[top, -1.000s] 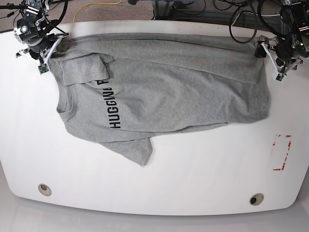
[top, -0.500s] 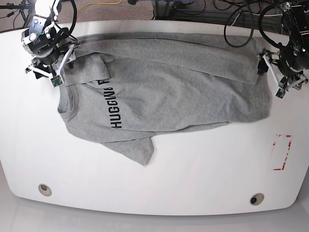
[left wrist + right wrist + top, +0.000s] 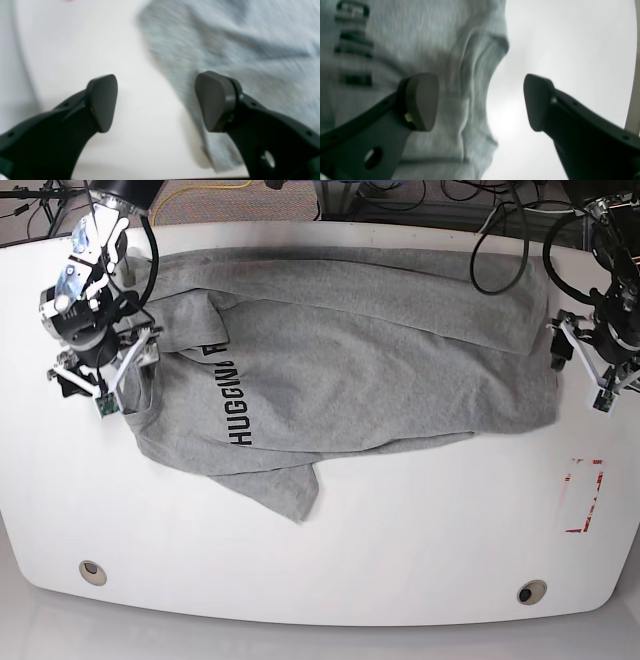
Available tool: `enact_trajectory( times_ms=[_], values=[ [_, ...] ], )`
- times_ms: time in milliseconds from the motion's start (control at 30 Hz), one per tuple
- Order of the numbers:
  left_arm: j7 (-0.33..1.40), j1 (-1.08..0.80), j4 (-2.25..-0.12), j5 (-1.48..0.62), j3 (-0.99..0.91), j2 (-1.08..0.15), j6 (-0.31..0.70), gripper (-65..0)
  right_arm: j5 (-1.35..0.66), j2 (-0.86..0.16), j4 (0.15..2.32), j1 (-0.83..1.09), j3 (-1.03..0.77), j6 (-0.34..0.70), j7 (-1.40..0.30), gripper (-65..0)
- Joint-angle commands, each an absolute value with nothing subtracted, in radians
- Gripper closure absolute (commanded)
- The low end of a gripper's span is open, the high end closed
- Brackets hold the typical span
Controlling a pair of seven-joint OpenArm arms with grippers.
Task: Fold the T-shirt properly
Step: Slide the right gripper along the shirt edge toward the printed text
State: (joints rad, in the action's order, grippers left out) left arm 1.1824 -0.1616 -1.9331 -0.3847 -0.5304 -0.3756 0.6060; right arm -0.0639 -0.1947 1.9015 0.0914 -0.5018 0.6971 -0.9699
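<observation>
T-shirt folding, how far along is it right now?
Done: the T-shirt has one fold along its far edge. In hand: nothing; the left claw and right claw both stand open beside its ends. Left: the loose lower flap and remaining folds.

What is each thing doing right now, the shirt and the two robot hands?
T-shirt: lying on the table, top edge folded over, one sleeve sticking out at the bottom, nobody holding it.
Left gripper: open, empty, beside the shirt's edge.
Right gripper: open, empty, over the shirt's other end.
Table: holding the shirt.
</observation>
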Motion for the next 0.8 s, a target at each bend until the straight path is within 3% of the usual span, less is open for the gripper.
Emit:
enact_trajectory(
  times_ms=[0, 333, 767],
  values=[
    [1.171, -0.133, -1.948, -0.392, -0.541, -0.392, 0.604, -48.5, -0.076, -0.211, 1.814, -0.024, -0.479, 0.698, -0.944, -50.6],
    [1.17, -0.104, -1.948, -0.392, -0.542, -0.39, 0.604, -48.5, -0.074, -0.257, 1.419, -0.275, -0.453, 0.698, -0.825, -50.4],
    [1.167, -0.131, -1.948, -0.392, -0.547, -0.39, 0.604, -48.5, -0.077, -0.367, 0.895, -0.499, -0.341, 0.698, -0.49, -50.4]
  ],
)
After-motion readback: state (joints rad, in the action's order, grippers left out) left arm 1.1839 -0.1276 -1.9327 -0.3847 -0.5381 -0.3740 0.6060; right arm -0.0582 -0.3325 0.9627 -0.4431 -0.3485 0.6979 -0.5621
